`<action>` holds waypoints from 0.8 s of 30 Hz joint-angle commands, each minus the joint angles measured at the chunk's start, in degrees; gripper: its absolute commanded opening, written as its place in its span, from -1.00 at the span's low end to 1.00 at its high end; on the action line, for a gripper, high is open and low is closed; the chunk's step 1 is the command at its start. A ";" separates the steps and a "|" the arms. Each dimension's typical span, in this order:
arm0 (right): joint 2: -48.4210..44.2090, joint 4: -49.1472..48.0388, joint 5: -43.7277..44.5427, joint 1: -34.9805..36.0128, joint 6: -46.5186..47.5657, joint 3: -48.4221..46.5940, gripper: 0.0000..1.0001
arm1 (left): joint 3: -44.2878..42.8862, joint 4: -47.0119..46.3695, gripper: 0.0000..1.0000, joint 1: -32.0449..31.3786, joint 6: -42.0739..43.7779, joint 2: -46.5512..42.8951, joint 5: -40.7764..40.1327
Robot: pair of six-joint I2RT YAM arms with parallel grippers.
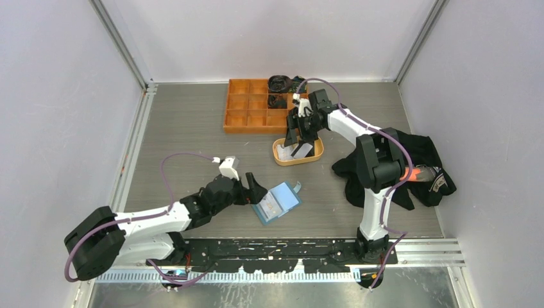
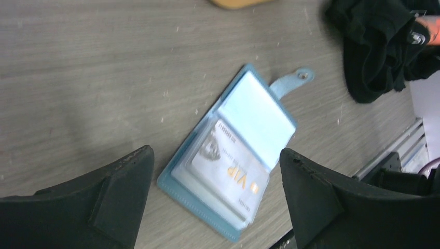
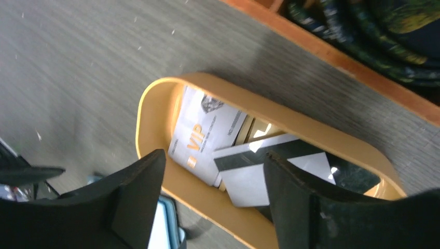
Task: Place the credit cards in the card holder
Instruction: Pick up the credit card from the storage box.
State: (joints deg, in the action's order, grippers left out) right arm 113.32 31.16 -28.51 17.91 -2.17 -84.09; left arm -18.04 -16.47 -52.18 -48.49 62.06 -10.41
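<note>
Cards (image 3: pixel 202 137) lie in dish (image 3: pixel 147 111) under wide right hand (image 3: pixel 212 155); card holder (image 2: pixel 259 119) before wide left hand (image 2: pixel 216 151)

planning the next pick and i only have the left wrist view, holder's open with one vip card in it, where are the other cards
observer: In the tan dish. I can see at least a white VIP card and a card with a black stripe lying partly over it.
operator: is the right arm anywhere near it
observer: Yes, the right gripper hangs over the dish, jaws open, holding nothing.
operator: anything close behind the dish
observer: An orange compartment tray sits just behind it, with dark coiled items in its right-hand cells.
</note>
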 commanded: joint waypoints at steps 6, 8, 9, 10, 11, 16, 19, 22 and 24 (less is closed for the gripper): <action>3.98 -5.42 4.16 0.85 -9.70 -3.60 0.21 | -8.25 -11.27 0.54 5.92 1.47 9.06 -1.57; 4.10 -5.55 3.66 0.86 -10.86 -2.83 0.16 | -9.33 -12.11 0.42 7.37 0.43 11.42 -1.12; 4.04 -6.06 3.61 0.89 -11.55 -2.30 0.13 | -9.92 -12.22 0.39 7.91 0.00 12.53 -1.29; 4.02 -6.40 3.64 1.09 -12.14 -2.01 0.12 | -10.59 -12.33 0.35 8.35 -0.29 13.64 -1.57; 4.02 -6.49 3.94 1.20 -12.51 -1.91 0.11 | -11.46 -12.36 0.29 8.89 -0.55 14.88 -1.77; 4.56 -6.18 5.85 2.09 -13.93 -1.53 0.10 | -17.98 -8.52 -0.14 11.62 -3.58 23.06 -1.48; 3.95 -7.05 7.81 2.16 -15.23 -0.01 0.09 | -20.85 -7.70 -0.20 12.00 -4.24 26.76 -1.02; 2.55 -9.41 9.30 2.30 -16.71 2.55 0.10 | -22.78 -7.61 -0.20 12.03 -4.46 29.43 -1.20; 1.75 -10.54 10.90 2.32 -17.66 3.88 0.10 | -23.81 -7.41 -0.20 12.17 -4.63 30.75 -1.42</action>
State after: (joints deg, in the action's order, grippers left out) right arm 117.45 23.68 -22.44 19.97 -17.28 -82.94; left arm -38.96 -23.22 -40.32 -52.34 91.02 -11.33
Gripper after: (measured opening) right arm 0.548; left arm 0.401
